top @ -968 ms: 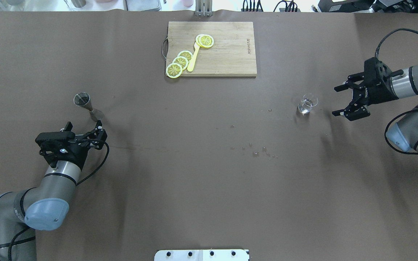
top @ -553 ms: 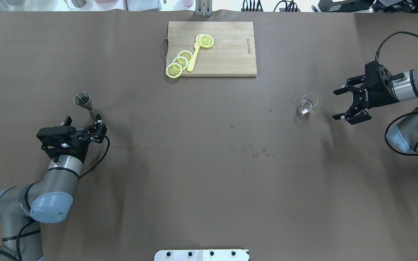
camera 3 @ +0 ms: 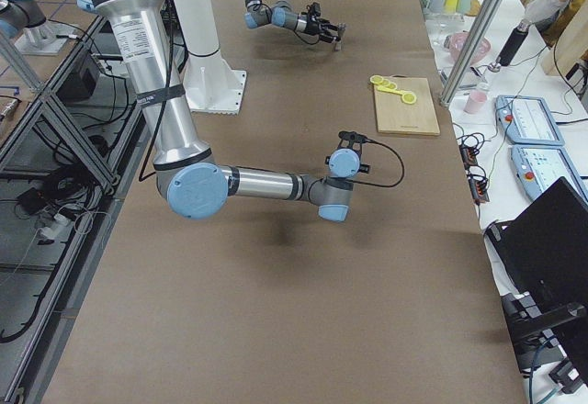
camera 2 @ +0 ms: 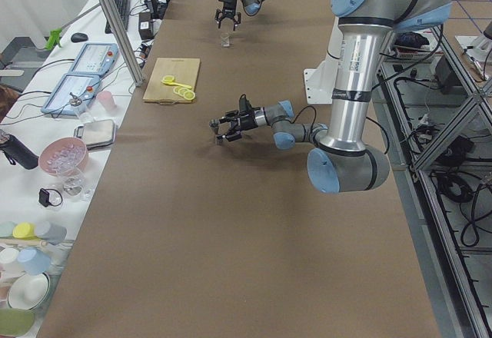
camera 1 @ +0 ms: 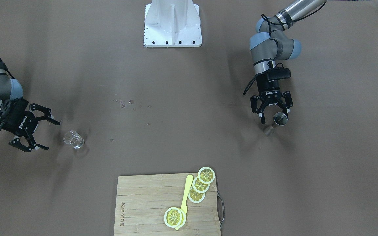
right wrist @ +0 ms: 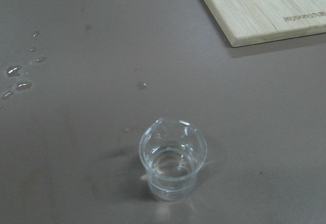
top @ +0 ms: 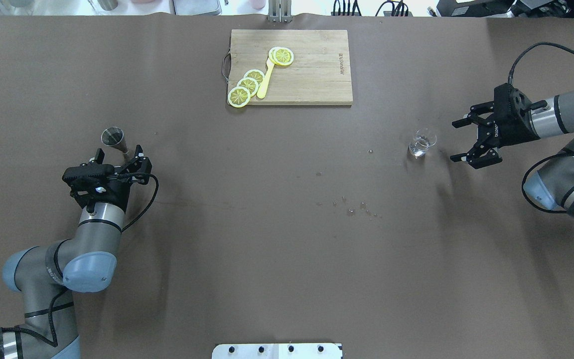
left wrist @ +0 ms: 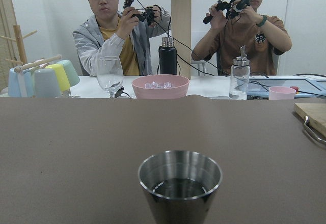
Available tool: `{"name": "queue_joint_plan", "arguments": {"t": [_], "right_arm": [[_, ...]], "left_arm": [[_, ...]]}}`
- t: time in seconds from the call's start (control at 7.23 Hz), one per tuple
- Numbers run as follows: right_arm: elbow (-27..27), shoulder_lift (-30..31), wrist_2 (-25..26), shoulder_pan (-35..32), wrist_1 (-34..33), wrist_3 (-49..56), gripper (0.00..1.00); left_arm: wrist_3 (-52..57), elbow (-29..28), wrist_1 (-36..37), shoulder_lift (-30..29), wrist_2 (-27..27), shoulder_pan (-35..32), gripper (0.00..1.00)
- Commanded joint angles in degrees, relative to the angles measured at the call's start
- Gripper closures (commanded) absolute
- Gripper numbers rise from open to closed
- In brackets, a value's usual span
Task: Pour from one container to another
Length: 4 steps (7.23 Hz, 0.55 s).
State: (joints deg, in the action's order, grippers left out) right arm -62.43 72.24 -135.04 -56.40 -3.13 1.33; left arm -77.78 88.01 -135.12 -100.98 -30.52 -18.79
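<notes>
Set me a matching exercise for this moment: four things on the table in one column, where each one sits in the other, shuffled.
Things
1. glass cup
2. steel jigger
3. lemon slices
4. water droplets

Places
a. on the wooden cutting board
b. close by the open fingers of the left gripper
c. scattered on the bare table, near its middle
d. in front of the open right gripper, apart from it

Pairs: 1-d, 2-b, 3-a, 4-c
</notes>
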Motion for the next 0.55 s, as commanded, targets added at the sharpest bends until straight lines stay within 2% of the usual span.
{"name": "queue_joint_plan", "arguments": {"t": [0.0, 0.41], "right_arm": [[1.0, -1.0, 2.6, 2.2, 0.8, 0.1, 0.01], [1.1, -1.5, 3.2, 3.1, 0.8, -0.2, 0.08]], "left_arm": [[-0.1, -1.1, 0.1, -0.3, 1.5, 0.0, 0.09], [-4.2, -2.2, 0.8, -0.6, 2.5, 0.2, 0.09]]}}
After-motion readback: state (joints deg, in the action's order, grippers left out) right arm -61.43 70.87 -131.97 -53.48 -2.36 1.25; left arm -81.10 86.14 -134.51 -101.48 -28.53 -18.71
